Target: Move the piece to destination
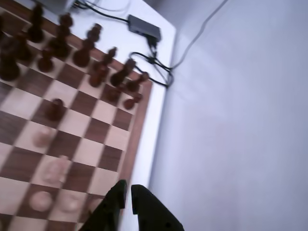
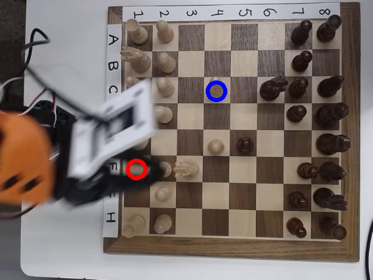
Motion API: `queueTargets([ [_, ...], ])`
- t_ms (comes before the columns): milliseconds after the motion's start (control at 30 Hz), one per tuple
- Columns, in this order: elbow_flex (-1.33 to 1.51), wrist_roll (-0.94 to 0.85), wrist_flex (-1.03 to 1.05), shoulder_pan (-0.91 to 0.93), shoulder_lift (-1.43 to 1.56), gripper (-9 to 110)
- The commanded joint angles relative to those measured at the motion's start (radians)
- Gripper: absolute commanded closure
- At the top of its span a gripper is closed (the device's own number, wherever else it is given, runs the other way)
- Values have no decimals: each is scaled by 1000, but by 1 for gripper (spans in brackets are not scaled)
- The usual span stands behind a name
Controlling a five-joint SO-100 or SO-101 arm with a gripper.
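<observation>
In the overhead view a slim pale cream piece point(image 2: 214, 86) appears to stand inside the blue ring point(image 2: 225, 92) on a light square in row C. My blurred arm covers the board's left side, and its dark gripper point(image 2: 147, 174) lies beside the red ring point(image 2: 136, 161) in row F. I cannot tell whether a piece stands in that ring. In the wrist view my gripper point(image 1: 129, 198) is at the bottom edge, over the board's border. Its black fingers point(image 1: 115, 202) are closed to a thin slit with nothing between them.
Dark brown pieces point(image 1: 89, 50) fill the far rows, also at the right in the overhead view point(image 2: 326, 143). Pale pawns point(image 2: 216, 146) and a pale knight point(image 2: 186, 169) stand near the middle. A black adapter with cables point(image 1: 143, 26) lies beyond the board on the white table point(image 1: 159, 120).
</observation>
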Motion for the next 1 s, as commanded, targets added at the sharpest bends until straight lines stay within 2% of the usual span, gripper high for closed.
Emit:
queueTargets([
  [0,-63,-218,3,204,61,101],
  [233,-20,-690,15,701,156,101],
  [433,146,-914,-12,954,244,101],
  [533,241,-983,-18,1015,290,101],
  [967,772,-989,-170,1138,561,101],
])
